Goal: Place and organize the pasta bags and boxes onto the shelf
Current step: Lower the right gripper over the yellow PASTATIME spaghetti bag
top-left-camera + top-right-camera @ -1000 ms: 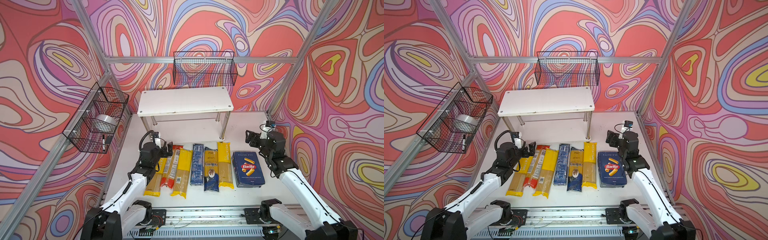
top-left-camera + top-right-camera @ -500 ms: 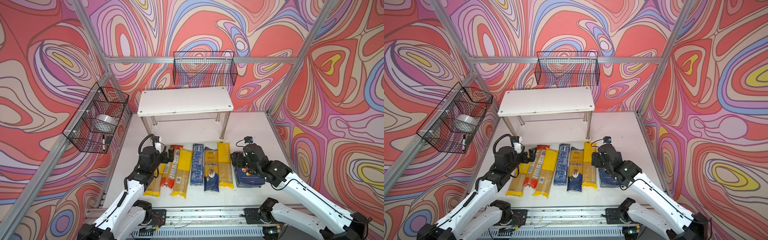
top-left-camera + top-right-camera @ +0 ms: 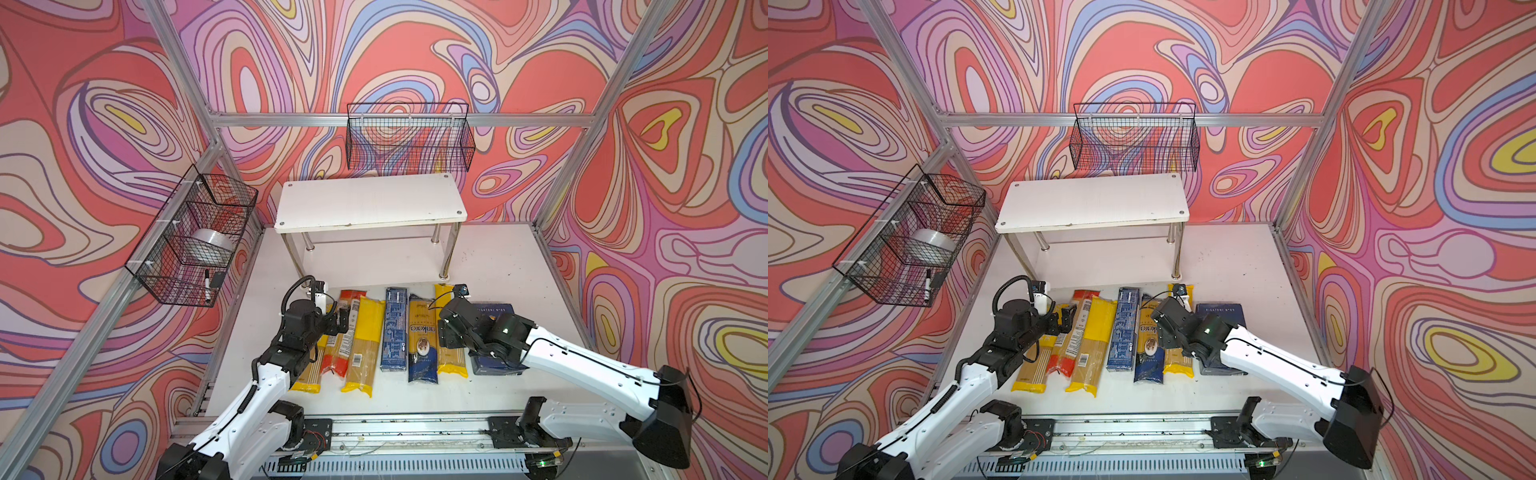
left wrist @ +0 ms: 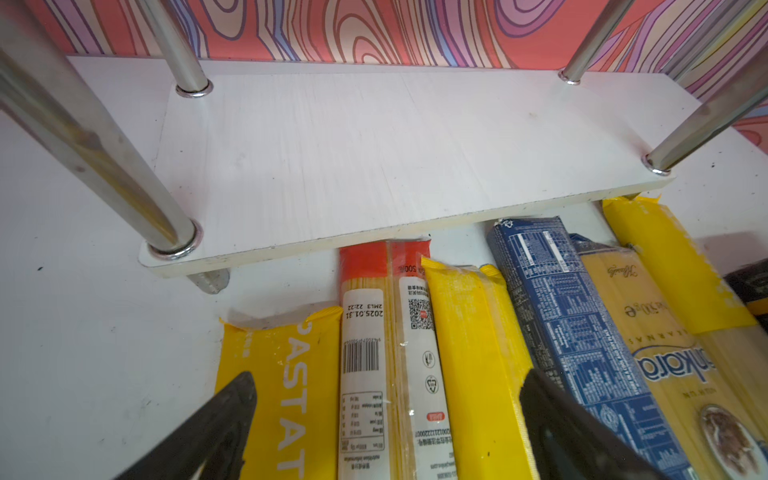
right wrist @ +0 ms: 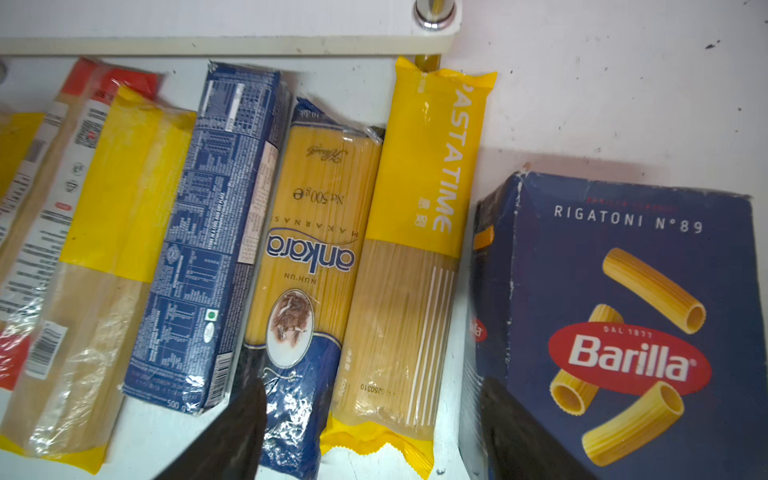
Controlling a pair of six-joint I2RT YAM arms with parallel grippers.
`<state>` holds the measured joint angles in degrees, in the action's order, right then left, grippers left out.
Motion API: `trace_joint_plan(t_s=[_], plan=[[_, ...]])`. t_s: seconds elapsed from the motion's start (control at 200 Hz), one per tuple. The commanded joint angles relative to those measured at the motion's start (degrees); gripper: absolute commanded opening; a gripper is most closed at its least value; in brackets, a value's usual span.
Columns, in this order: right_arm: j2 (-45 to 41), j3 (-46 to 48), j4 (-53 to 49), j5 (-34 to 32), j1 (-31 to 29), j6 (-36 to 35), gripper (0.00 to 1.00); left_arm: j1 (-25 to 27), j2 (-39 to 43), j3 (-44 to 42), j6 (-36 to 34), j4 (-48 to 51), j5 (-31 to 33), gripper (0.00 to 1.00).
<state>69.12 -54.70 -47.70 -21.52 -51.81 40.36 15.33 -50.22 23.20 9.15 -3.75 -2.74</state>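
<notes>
The right fingers (image 5: pixel 241 424) have swung in from behind the rigatoni box (image 5: pixel 623 311) and hang spread wide over the yellow packet beside it; the left fingers (image 4: pixel 224 415) gape, empty, above the leftmost bags (image 4: pixel 361 353). All pasta lies on the table (image 3: pixel 498 257), shelf (image 3: pixel 368 203) bare, so a first pick looks imminent.

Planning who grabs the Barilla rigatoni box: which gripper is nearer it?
Right. The right gripper hangs beside the rigatoni box, over the neighbouring yellow packet; the left gripper is across the row, over the red-ended packet.
</notes>
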Motion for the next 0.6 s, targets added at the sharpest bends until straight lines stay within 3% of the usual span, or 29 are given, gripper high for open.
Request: trace_joint_plan(t_s=[0.0, 0.12, 0.596], plan=[[0.01, 1.51, -0.14, -0.07, -0.38, 3.75, 0.83, 0.10, 1.70, -1.37, -2.77, -2.75, 1.65, 1.00], [0.09, 3.55, 1.09, 0.94, -0.40, 5.13, 0.84, 0.10, 1.63, -1.45, -3.15, -3.09, -1.10, 1.00], [2.76, 9.25, 6.94, 2.85, -0.38, 7.28, 0.84, 0.07, 5.37, -3.38, -3.18, -3.52, -1.09, 1.00]])
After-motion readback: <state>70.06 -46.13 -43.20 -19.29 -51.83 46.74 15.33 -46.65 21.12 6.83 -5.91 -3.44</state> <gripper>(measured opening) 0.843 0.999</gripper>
